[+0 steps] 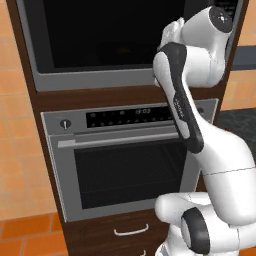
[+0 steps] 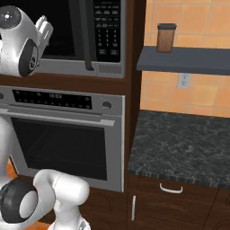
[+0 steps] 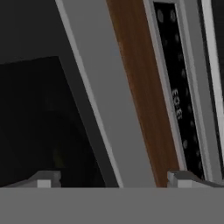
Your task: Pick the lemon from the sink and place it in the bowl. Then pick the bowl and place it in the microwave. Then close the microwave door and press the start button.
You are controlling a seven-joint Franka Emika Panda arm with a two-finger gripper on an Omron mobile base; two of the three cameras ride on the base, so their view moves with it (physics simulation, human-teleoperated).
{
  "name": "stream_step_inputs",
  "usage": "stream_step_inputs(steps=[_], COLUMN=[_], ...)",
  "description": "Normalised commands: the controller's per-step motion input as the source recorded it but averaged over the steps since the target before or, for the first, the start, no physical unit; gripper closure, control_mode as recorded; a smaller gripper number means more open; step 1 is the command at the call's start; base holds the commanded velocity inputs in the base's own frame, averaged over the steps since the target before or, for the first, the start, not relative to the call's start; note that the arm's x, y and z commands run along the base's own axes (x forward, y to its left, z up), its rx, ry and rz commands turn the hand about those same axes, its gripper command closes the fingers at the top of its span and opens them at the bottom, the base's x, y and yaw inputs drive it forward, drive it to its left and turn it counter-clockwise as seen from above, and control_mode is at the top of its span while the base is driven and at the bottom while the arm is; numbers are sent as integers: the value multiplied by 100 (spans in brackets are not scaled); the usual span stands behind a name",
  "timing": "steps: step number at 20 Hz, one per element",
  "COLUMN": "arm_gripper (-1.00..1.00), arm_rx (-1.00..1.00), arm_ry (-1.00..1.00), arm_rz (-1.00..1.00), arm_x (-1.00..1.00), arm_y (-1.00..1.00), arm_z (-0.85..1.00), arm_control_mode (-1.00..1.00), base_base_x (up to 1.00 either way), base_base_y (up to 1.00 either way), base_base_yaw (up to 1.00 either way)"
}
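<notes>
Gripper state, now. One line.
gripper: open, jaws spread wide with nothing between them, up at the microwave front.

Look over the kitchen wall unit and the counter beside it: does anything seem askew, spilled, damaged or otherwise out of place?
Nothing stands out. The microwave and the steel oven sit square in the cabinet, the brown jar stands upright on the shelf, and the open gripper holds nothing.
</notes>
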Motion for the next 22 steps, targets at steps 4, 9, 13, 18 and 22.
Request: stream_step_inputs(steps=[4, 9, 13, 18, 22], arm_gripper=[-100, -100, -100, -100, -100], arm_rx=[25, 20, 18, 16, 14], arm_ry=[-30, -13, -7, -2, 0], arm_rz=[20, 14, 11, 7, 8], arm_x=[-100, -52, 6, 38, 58], arm_y=[-90, -100, -95, -59, -20], arm_z=[-7, -1, 0, -1, -1], arm_control_mode=[-100, -100, -100, -100, -100], base_base_x=[0, 0, 0, 0, 0], base_base_y=[0, 0, 0, 0, 0], base_base_yaw=[0, 0, 0, 0, 0])
